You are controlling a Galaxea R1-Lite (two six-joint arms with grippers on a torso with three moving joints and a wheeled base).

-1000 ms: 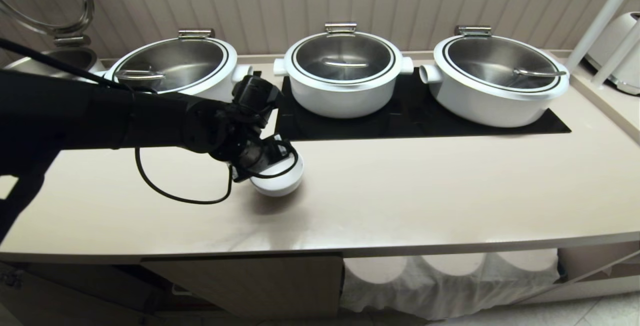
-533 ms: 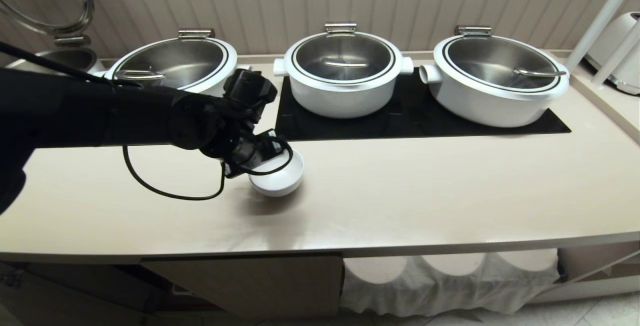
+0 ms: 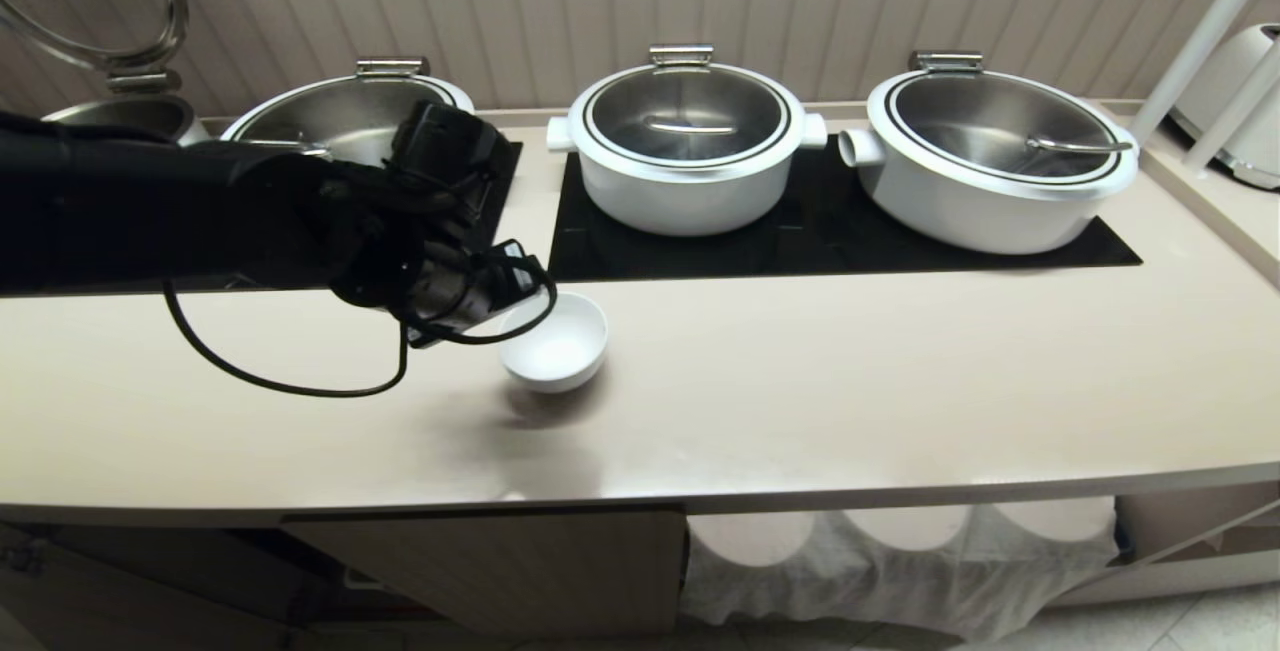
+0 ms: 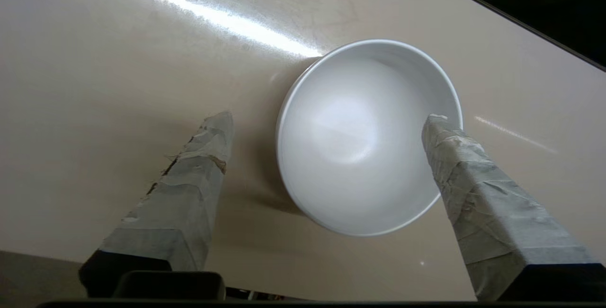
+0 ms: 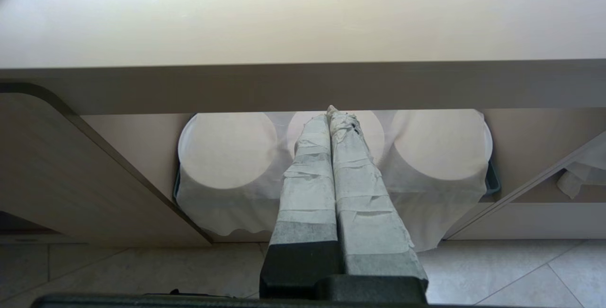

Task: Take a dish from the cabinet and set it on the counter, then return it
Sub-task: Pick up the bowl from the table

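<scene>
Bowl [image 3: 553, 341], white and upright, stands on the beige counter [image 3: 800, 401], just in front of the black glass panel [image 3: 800, 241]. Three white lidded pots [image 3: 690, 146] sit behind it on the panels, well apart from it. Left gripper [image 4: 326, 118] hangs over the bowl, fingers [image 4: 189, 180] spread wide, straddling the rim, holding nothing. Right gripper [image 5: 330, 114], pressed together, is parked below the counter edge.
</scene>
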